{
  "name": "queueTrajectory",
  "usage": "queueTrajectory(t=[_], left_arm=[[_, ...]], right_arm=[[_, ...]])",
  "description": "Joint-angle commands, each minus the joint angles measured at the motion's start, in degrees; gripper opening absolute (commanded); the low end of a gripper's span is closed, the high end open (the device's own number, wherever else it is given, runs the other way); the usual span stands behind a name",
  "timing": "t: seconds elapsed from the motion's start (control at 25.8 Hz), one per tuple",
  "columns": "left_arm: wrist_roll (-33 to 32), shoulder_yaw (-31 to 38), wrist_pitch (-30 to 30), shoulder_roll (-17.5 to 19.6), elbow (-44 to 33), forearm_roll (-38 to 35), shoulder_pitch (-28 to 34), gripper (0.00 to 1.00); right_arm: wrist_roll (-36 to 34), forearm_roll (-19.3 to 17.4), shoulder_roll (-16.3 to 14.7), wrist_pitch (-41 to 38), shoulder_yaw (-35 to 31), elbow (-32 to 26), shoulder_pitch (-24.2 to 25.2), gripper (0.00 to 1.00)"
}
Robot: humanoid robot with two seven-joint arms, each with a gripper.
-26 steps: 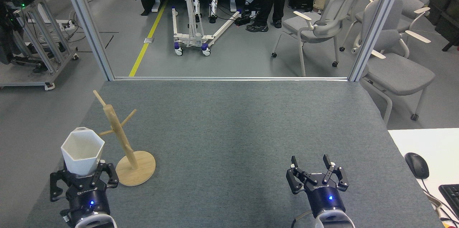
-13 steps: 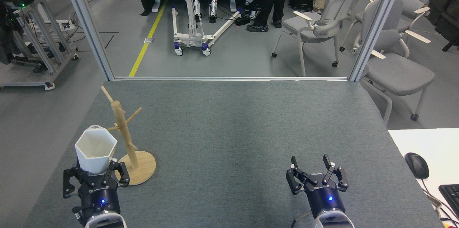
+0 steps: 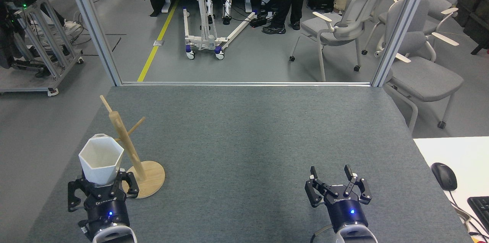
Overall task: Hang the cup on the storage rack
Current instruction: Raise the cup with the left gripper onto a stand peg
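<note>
Showing the cup (image 3: 101,157), white and six-sided, mouth toward the camera, clamped at its narrow base by the left gripper (image 3: 100,185). The cup sits just left of the rack (image 3: 130,150), overlapping its post; contact cannot be told. The rack's post leans left of its disc base, on the grey table (image 3: 244,140). Well right of the rack, the right gripper (image 3: 332,172) holds nothing, fingers spread apart. Farther right lies a mouse (image 3: 444,175).
</note>
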Motion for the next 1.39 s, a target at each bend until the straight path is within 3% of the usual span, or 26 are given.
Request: queueTrajectory(t=[0.0,0.23,0.46,0.74,1.35], left_arm=[[-0.13,0.13,2.99,0.07,-0.89,0.65,0.45,0.04],[-0.39,1.18,7.38,0.15,-4.49,4.95,2.56,0.04],[-0.39,1.1,3.6,0.68,0.08,4.87,0.89,0.04],[-0.57,1.01,3.17,0.86,3.68,5.04,-3.15,0.04],[-0.39,0.57,0.79,0.68,3.6,4.87,-2.89,0.04]], right_arm=[[0.06,0.0,-0.01,-0.04,-0.01,0.0,0.0,0.99],[0.06,0.0,-0.01,-0.04,-0.01,0.0,0.0,0.99],[0.06,0.0,-0.01,-0.04,-0.01,0.0,0.0,0.99],[-0.03,0.0,0.16,-0.04,0.26,0.09,0.09,0.99],[0.06,0.09,2.97,0.4,0.78,0.09,-0.35,0.99]])
